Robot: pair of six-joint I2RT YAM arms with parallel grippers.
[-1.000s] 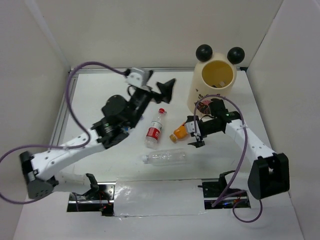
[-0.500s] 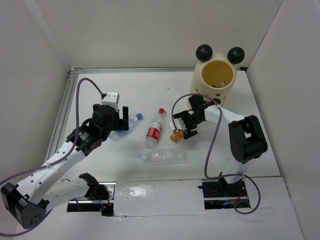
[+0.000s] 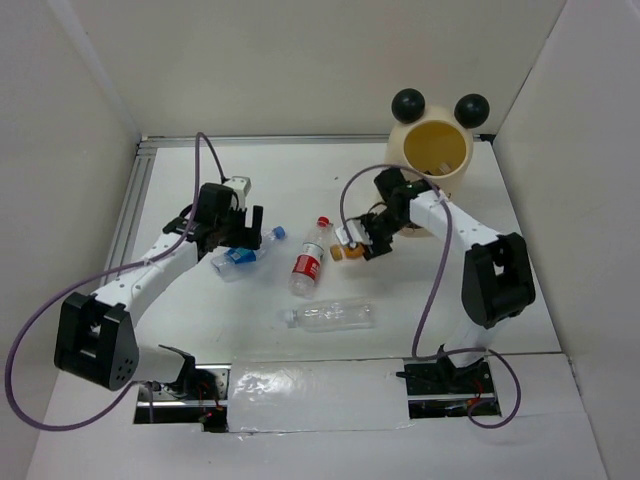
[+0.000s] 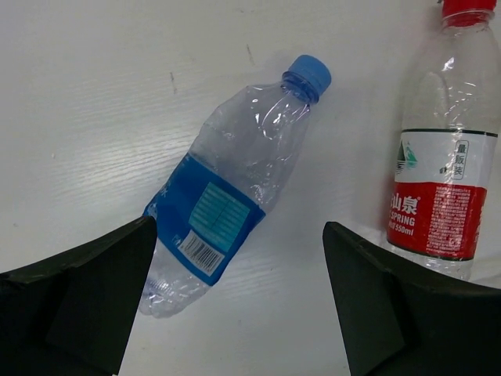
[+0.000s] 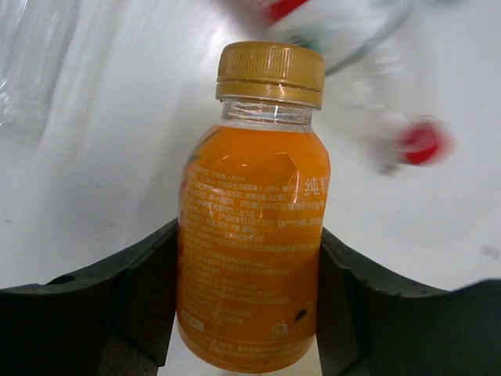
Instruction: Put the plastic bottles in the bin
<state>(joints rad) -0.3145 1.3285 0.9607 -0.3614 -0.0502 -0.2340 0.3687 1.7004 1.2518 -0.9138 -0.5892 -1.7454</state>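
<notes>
My right gripper (image 3: 362, 244) is shut on the orange bottle (image 5: 252, 227), held just left of the bin (image 3: 432, 170), a cream cylinder with two black ball ears and a yellow inside. The orange bottle's cap shows in the top view (image 3: 338, 252). My left gripper (image 3: 237, 232) is open above a clear blue-labelled bottle (image 4: 235, 192) lying on the table (image 3: 245, 255). A red-labelled bottle with a red cap (image 3: 309, 260) lies in the middle; it also shows in the left wrist view (image 4: 442, 157). A clear unlabelled bottle (image 3: 330, 316) lies nearer the front.
White walls close the table at the left, the back and the right. A metal rail (image 3: 130, 215) runs along the left edge. Purple cables loop from both arms. Mounting plates (image 3: 440, 385) sit at the near edge.
My right gripper has lifted the orange bottle and moved it up toward the bin. My left arm has come down and sits over the blue-labelled bottle.
</notes>
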